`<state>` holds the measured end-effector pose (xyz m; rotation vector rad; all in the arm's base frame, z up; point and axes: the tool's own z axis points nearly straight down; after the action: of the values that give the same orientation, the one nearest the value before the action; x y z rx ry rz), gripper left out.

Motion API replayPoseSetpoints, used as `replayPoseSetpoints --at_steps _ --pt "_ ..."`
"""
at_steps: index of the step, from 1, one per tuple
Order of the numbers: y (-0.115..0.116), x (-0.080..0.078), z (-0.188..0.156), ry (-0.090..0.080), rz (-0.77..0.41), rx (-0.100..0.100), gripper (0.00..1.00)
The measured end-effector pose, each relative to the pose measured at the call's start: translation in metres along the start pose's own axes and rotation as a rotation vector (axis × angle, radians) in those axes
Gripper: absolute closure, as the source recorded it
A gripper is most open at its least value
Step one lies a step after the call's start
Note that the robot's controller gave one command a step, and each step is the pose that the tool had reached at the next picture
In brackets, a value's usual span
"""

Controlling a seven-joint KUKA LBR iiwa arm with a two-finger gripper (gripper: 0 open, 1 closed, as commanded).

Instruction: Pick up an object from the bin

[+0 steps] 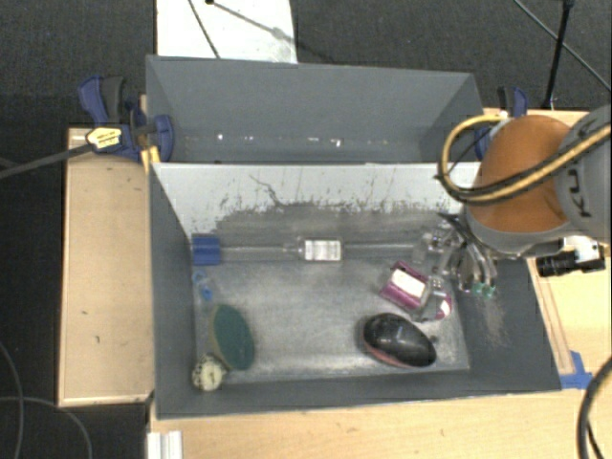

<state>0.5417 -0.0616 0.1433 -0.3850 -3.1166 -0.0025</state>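
the tool (460, 273) is down in the right part of the grey bin (316, 113), low over the floor and near the right wall. whether it is open or closed cannot be told, and nothing can be seen in its hold.

six loose things lie in the bin, one of each kind. nearest is one small purple and white box (405, 287), tilted, just beside the tool on its left. whether the two touch cannot be told. next is one black rounded thing shaped like a computer mouse (397, 341), with a pinkish rim, lying near the tool, below and left of it, close to the box but apart from it. farther left, one long clear tube (287, 251) with a blue cap and a pale label lies along the foot of the back wall, its near end close to the tool. well apart, at the far left, lies one dark green oval pad (232, 337), one small clear thing with blue on it just below the tube's blue cap, and beside the pad, farthest of all, one small pale roundish thing (207, 376).

the arm comes in from the right. its orange wrist cover (521, 185) hangs above the bin's right wall, ringed by looping cables (459, 151), with the tool pointing down and leftward from it.
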Motion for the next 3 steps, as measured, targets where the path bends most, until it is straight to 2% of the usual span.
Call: replayPoseSetpoints --at_steps 1,2,3 --pt "0.008 0.035 0.058 -0.016 -0.140 0.001 0.00" --pt "0.015 0.062 0.067 -0.020 -0.229 0.000 0.00" --pt "0.014 0.062 0.065 -0.014 -0.232 0.001 1.00"
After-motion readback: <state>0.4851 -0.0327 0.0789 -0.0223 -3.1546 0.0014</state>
